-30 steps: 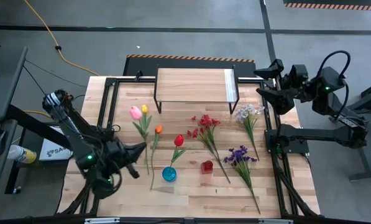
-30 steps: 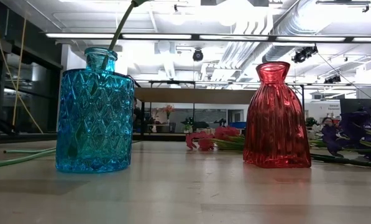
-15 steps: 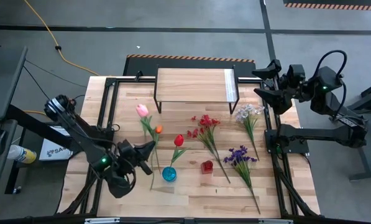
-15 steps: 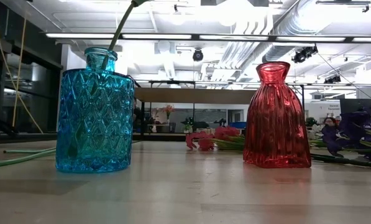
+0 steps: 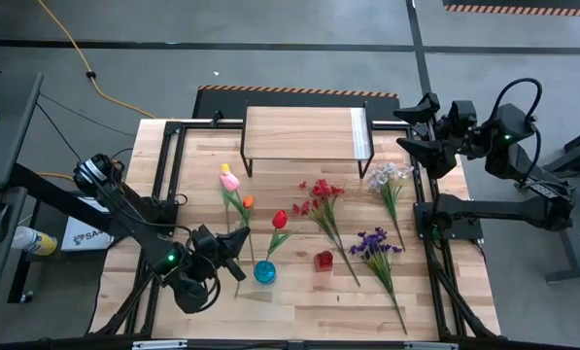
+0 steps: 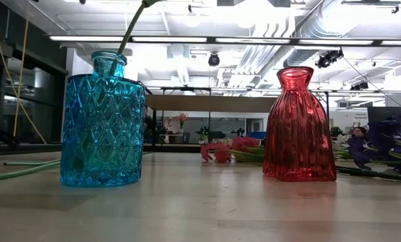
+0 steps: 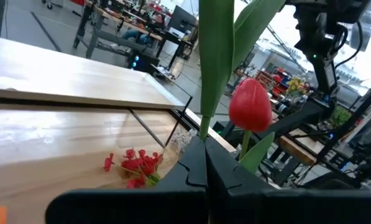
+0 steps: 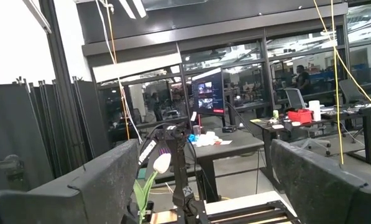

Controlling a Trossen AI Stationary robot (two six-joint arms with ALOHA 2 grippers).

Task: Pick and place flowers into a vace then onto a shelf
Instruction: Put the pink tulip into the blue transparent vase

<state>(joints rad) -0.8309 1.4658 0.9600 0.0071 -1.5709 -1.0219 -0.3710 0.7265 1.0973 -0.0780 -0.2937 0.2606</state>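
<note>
Left gripper (image 5: 233,264) — green-stemmed pink tulip (image 5: 229,181)

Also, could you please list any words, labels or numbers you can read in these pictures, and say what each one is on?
"SA", cut off: on the white box beside the table, partly behind the left arm.
Screens in the room behind, right wrist view: too small to read.
Vases, flowers, shelf: no text seen.
</note>
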